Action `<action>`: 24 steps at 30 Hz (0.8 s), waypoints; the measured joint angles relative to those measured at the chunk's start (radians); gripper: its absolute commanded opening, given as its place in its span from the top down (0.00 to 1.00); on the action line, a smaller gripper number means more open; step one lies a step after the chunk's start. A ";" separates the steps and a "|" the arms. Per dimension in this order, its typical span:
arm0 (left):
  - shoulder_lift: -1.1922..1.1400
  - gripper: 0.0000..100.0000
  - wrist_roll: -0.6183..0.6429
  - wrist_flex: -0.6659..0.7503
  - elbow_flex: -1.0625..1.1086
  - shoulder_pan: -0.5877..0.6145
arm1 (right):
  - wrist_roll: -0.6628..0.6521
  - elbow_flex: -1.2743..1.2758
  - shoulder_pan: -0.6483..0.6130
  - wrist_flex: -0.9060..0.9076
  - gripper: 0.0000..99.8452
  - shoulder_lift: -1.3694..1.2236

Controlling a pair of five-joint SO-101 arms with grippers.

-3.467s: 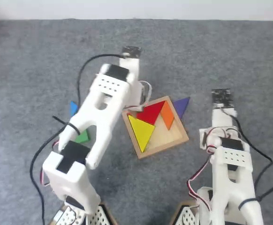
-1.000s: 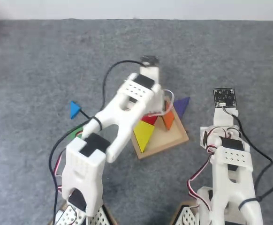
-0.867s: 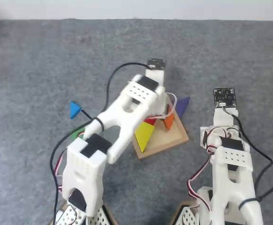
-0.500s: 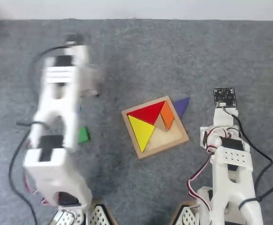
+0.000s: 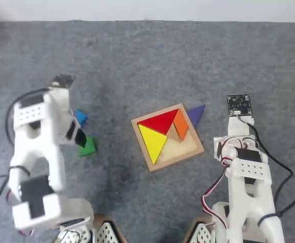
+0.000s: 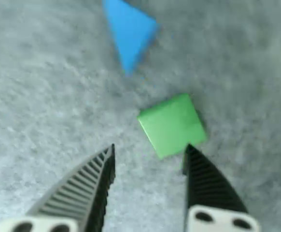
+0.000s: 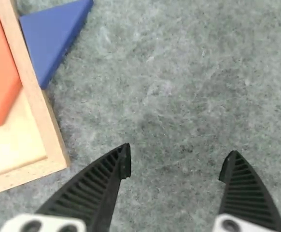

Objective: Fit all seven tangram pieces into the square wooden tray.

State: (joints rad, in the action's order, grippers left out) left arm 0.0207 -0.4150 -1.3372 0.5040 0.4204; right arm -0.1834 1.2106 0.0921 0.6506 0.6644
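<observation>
Left claw (image 6: pixel 150 147) and right claw (image 7: pixel 179 152) — both spread wide, pointing down.

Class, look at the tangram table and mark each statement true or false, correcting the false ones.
1. The green square lies inside the wooden tray. False: it lies on the grey carpet, outside the tray.
2. The left pincer is open. True.
3. A red triangle sits in the tray. True.
4. The right pincer is shut on the purple triangle. False: it is open and empty, and the triangle lies on the carpet beside the tray.
</observation>
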 measured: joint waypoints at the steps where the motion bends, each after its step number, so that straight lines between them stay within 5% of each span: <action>1: 0.031 0.75 -0.031 0.026 0.041 0.003 | 0.000 0.000 -0.003 0.000 0.69 0.000; 14: 0.140 0.70 -0.749 0.103 0.114 -0.081 | 0.000 0.000 -0.006 0.000 0.69 0.000; 24: 0.069 0.68 -0.855 0.255 0.123 -0.158 | 0.000 0.000 -0.006 0.000 0.69 0.000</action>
State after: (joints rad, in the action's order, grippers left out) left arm 0.0898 -1.2697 -1.0825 0.6268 0.2624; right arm -0.1834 1.2106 0.0859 0.6506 0.6644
